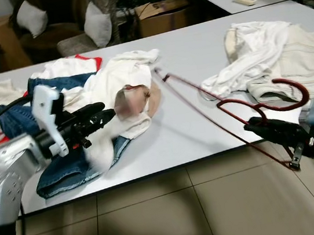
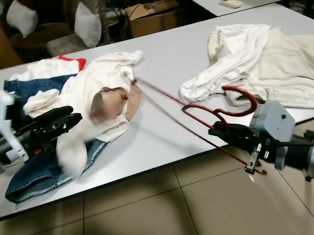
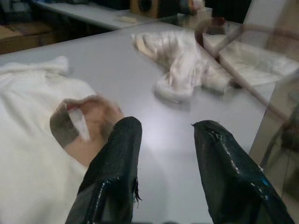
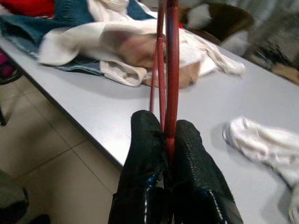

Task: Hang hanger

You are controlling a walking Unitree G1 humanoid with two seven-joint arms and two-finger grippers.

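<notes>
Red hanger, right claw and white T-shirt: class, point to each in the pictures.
red hanger (image 1: pixel 292 100), left eye view, on its curved hook.
right claw (image 4: pixel 169 140), right wrist view, between its fingertips, shut on the hanger.
white T-shirt (image 2: pixel 100 77), right eye view, on its body.

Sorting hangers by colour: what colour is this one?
Dark red hanger, clearest in the right wrist view.

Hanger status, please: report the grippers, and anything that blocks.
Right gripper shut on red hanger. Left gripper open, above white shirt. Hanger's far end at the shirt. White clothes beside.
</notes>
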